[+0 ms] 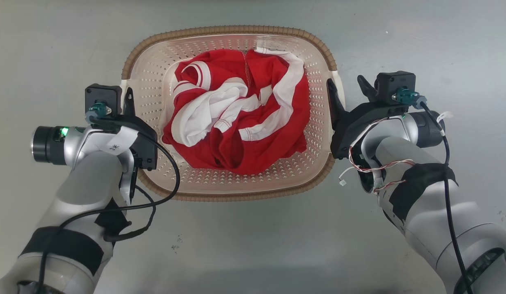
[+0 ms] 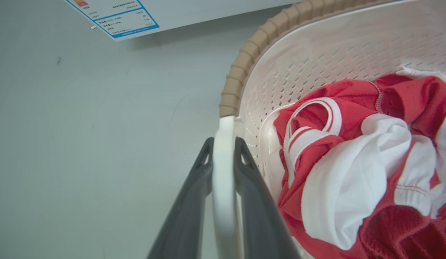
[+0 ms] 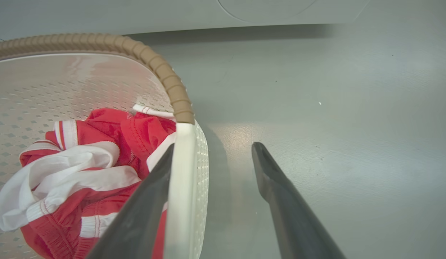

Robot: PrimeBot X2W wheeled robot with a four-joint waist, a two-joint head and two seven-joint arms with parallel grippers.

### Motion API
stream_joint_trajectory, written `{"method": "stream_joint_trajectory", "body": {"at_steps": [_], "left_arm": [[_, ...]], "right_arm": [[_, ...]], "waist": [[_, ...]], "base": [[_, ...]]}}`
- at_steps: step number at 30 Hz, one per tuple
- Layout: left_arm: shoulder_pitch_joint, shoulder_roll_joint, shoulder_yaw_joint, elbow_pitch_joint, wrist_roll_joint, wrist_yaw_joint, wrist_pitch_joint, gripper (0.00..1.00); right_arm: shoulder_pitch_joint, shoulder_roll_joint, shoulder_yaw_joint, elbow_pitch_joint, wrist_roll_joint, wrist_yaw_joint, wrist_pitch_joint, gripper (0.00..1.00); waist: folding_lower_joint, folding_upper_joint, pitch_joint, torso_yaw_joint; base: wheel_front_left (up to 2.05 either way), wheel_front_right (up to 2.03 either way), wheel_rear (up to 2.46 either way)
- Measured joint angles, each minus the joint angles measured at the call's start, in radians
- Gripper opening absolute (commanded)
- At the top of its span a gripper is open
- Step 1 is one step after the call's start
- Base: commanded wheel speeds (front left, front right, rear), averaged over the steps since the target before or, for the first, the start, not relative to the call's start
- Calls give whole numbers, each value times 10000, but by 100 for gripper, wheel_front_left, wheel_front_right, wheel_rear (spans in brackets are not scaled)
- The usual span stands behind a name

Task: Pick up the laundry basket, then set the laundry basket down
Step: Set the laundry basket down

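The laundry basket [image 1: 154, 69], cream and perforated with a brown rim [image 1: 232, 30], lies in the middle of the head view and holds a crumpled red and white garment [image 1: 236, 114]. My left gripper [image 2: 224, 142] is shut on the basket's white left handle [image 2: 224, 180], one finger on each side of it. My right gripper [image 3: 214, 147] is open astride the white right handle [image 3: 181, 172]. Its inner finger lies against the handle inside the basket, and its outer finger stands well clear over the floor. In the head view the right gripper [image 1: 346, 83] sits at the basket's right edge.
Grey floor [image 1: 253, 245] surrounds the basket on all sides. A white appliance panel with a blue-edged label [image 2: 115, 18] stands just beyond the basket's far side, seen also as a pale front [image 3: 280, 9]. Loose cables hang from both forearms.
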Motion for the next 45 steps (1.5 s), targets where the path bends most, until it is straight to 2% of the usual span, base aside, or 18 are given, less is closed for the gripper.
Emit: {"method": "stream_joint_trajectory", "body": {"at_steps": [2, 4, 6, 8, 15, 19, 31, 45], "left_arm": [[-2, -36, 0, 21, 0, 0, 8, 43], [2, -113, -4, 63, 0, 0, 8, 65], [13, -169, -8, 86, 0, 0, 10, 82], [23, -245, -12, 86, 2, 0, 8, 87], [98, -203, -8, 113, 0, 0, 6, 91], [160, -173, -2, 123, 0, 0, 2, 100], [755, -326, 23, -100, -12, -102, -245, 100], [2907, -407, 585, -1223, -98, -104, -274, 100]], "right_arm": [[0, 0, -10, 2, 0, 0, -2, 100], [0, -2, -17, 8, 0, 0, -2, 100], [3, 0, -17, 8, -2, 0, -2, 100], [3, -2, -17, 4, 0, 0, -2, 100], [41, -2, -100, -23, 12, -2, -4, 100], [79, -2, -197, -19, 13, -2, -4, 100], [403, -33, -579, 54, -13, 113, -4, 100], [2078, -479, -1290, -370, -288, 362, -4, 100]], "waist": [[1, 0, -16, 12], [2, 1, -40, 29], [2, 1, -90, 45], [2, 1, -162, 62], [2, 1, -480, 76], [2, 0, -715, 66], [-1, 0, -1750, 101], [-2, 0, -3579, 300]], "base": [[0, 0, 0], [0, 0, 0], [0, 0, 0], [0, 0, 0], [0, 0, 0], [0, 0, 0], [0, 0, 0], [0, 0, 0]]}}
